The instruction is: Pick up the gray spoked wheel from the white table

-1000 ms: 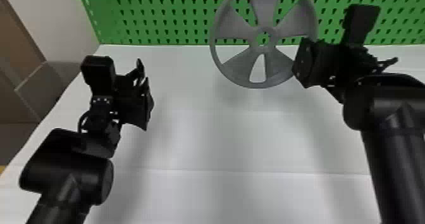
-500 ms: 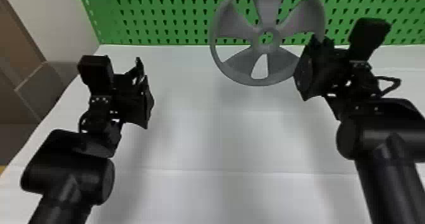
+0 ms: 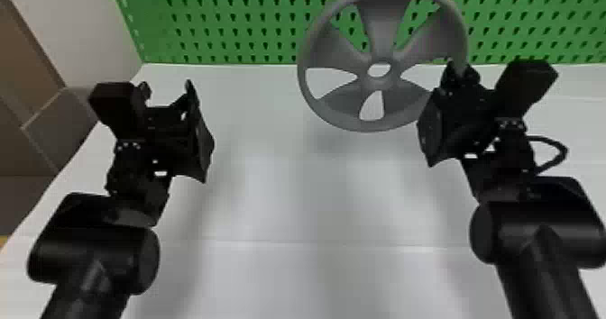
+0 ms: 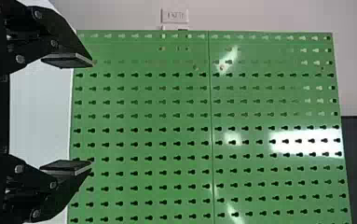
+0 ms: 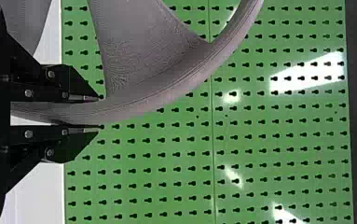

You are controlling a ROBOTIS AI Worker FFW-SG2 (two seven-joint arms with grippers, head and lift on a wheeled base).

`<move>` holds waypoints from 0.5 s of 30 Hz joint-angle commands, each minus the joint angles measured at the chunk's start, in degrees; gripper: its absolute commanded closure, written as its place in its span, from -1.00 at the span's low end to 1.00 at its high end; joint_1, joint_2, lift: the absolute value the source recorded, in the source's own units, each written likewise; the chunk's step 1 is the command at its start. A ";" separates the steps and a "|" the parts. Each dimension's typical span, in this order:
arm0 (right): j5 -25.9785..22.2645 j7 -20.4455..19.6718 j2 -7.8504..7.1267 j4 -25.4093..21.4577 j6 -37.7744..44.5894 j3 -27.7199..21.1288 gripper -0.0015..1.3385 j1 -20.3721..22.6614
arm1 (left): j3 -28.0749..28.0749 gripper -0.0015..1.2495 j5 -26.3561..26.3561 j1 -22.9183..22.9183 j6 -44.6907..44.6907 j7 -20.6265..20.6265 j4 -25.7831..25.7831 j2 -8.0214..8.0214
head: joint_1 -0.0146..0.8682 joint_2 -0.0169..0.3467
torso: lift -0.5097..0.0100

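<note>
Gripping gray wheel by rim, right gripper has hub to its left; left gripper, well apart from wheel, gapes.

head view: white table, its far edge straight, its left edge slanting. one thin crease crosses the near part from side to side; a fainter line at far right. soft gray shadows on the surface.
</note>
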 commanded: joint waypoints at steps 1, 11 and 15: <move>-0.50 0.00 -0.11 0.62 -1.17 0.31 0.64 0.75 | 0.89 -0.24 1.55 -0.19 -0.20 -2.57 0.88 -0.04 | 0.80 -0.43 | 0.61; -0.41 0.00 -0.28 0.97 -1.78 0.39 0.64 1.28 | 1.68 -0.23 1.81 -0.72 -0.02 -8.46 2.02 -0.13 | 0.80 -0.43 | 0.61; 0.03 0.00 -0.02 1.06 -1.78 0.04 0.65 1.36 | 1.50 -0.23 1.64 -0.72 0.06 -8.55 2.02 -0.13 | 0.80 -0.43 | 0.61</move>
